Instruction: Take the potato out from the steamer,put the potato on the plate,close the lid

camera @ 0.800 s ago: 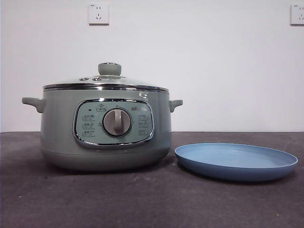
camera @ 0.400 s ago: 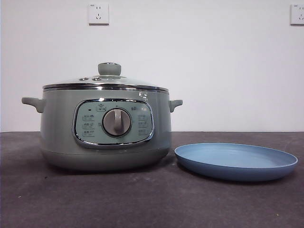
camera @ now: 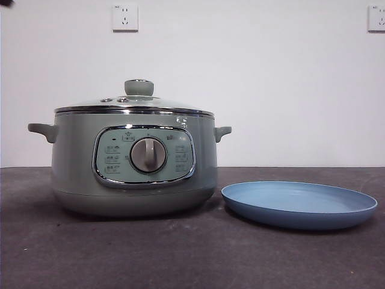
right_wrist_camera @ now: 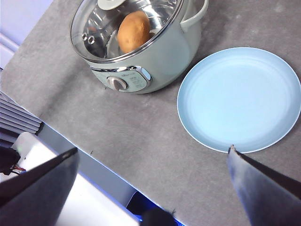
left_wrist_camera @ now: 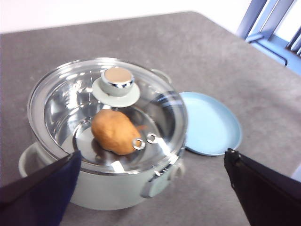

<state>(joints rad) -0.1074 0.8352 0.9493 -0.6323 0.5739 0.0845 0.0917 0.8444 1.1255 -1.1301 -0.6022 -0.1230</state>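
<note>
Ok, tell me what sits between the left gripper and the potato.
The glass lid covers the steamer, so it lies between the open left gripper and the potato; the left wrist view shows this.

Closed steamer with a potato inside, plate empty beside it.

The steamer (camera: 132,165), a round pale sage-green pot with two side handles and a chrome-framed panel around a silver dial, stands upright on the dark grey table. The lid (left_wrist_camera: 108,110), clear glass with a chrome rim and a pale green knob, sits flat and closed on the pot. Through the glass the potato (left_wrist_camera: 115,132) shows, golden-brown and smooth, lying on its side on the shiny metal insert near the middle. The plate (camera: 299,205), light blue, wide and shallow, lies flat just beside the steamer on the table, with nothing on it.
</note>
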